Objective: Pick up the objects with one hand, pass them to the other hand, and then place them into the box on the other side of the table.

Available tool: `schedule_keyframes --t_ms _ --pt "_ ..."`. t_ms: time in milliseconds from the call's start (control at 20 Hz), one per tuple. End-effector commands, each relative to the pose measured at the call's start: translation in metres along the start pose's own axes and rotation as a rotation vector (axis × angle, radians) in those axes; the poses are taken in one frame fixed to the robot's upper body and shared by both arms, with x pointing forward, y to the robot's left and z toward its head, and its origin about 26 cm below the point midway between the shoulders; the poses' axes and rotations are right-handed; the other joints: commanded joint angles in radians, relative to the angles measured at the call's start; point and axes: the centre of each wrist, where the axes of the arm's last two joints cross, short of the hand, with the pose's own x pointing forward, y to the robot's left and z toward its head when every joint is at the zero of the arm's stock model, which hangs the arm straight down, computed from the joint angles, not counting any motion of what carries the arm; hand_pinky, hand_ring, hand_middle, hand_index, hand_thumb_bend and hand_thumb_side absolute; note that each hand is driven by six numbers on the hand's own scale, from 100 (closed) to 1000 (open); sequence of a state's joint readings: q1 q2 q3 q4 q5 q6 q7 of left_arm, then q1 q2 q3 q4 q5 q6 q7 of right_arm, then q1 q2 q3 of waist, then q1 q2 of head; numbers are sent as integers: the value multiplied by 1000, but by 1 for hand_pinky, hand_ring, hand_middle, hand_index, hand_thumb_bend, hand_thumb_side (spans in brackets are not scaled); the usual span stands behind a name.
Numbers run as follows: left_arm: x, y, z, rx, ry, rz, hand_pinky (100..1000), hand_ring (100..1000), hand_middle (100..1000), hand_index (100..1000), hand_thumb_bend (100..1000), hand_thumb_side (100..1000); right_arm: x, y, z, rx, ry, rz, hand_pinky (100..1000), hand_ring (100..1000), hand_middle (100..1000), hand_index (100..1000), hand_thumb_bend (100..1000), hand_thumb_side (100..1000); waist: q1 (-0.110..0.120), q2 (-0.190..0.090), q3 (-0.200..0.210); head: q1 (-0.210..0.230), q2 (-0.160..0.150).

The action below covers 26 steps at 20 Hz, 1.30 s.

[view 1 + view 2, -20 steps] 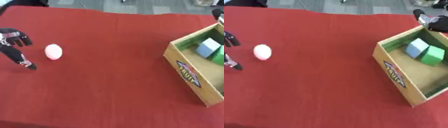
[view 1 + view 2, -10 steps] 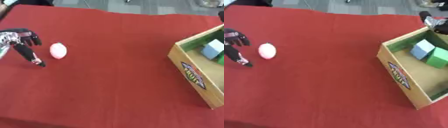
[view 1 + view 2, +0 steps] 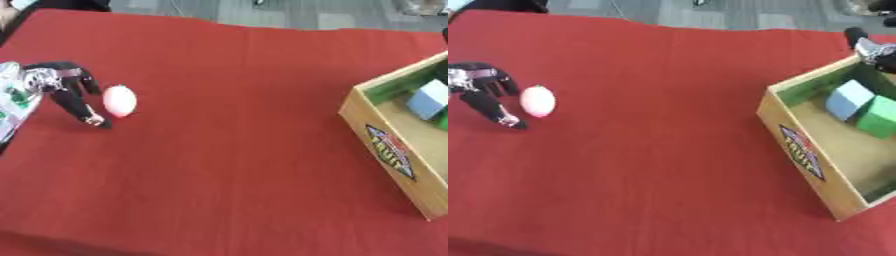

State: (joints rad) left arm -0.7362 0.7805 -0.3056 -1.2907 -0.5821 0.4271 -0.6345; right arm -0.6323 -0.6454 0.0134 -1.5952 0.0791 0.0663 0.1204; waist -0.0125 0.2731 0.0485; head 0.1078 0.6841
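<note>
Pink ball [image 3: 120, 100] lies on the red counter [image 3: 227, 150] close to its left edge, toward the far half. Whether it has a narrower end, and which way that would point, cannot be told.

Left hand [image 3: 74, 92] comes in over the left edge and sits just beside the ball on its left. Its fingers are spread and only partly bent, so the hand is fairly wide; one long finger [image 3: 496, 111] reaches down toward the near edge and its tip rests on the counter just beside the ball's near side. The shorter fingers curve over toward the ball's far side. Whether any finger actually touches the ball cannot be told; nothing is held.

Wooden box [image 3: 811, 162] stands at the right edge of the counter, with a printed label on its outer wall. Inside it lie a pale blue block [image 3: 849, 99] and a green block [image 3: 881, 117], touching each other.

Right hand [image 3: 871, 47] shows as a dark shape past the box's far corner, and its fingers cannot be made out.
</note>
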Motion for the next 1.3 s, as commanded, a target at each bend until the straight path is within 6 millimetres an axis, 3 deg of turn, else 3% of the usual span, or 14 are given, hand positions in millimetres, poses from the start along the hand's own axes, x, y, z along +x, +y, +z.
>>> schedule_keyframes --t_ms 50,250,350,400,500,650,1000,1300 --pt "4 12 2 51 -2 4 869 780 732 738 656 246 4 -9 -1 -11 -12 27 842 882 708 840 332 218 16 -30 -3 6 -3" --pt "8 11 -2 59 -3 14 864 777 721 682 534 206 3 -9 -1 -13 -10 28 842 883 708 840 331 218 15 -30 -6 11 -4" --pt "10 10 -4 49 -4 14 865 775 707 628 352 104 2 -9 0 -14 -6 28 842 883 708 840 331 222 16 -30 -6 13 -4" --pt "10 10 -5 42 -4 16 864 770 698 596 314 100 2 -8 0 -14 -4 27 842 883 708 840 330 222 16 -30 -6 14 -4" --pt "11 9 -5 23 -15 18 857 758 679 529 314 100 1 -8 0 -13 -3 25 842 883 708 840 329 222 15 -30 -6 14 -4" --pt "14 14 4 36 -41 0 851 750 667 499 318 100 1 -9 1 -17 -4 25 843 881 706 838 322 219 14 -31 -4 14 0" --pt "30 38 59 254 -151 -34 821 711 629 476 297 100 5 -10 0 -19 -19 16 846 881 706 838 324 208 8 -37 7 1 0" --pt "40 40 98 418 -269 -35 795 672 601 464 271 100 12 -7 -4 -10 -45 -2 844 879 714 836 337 198 1 -47 16 -17 -5"
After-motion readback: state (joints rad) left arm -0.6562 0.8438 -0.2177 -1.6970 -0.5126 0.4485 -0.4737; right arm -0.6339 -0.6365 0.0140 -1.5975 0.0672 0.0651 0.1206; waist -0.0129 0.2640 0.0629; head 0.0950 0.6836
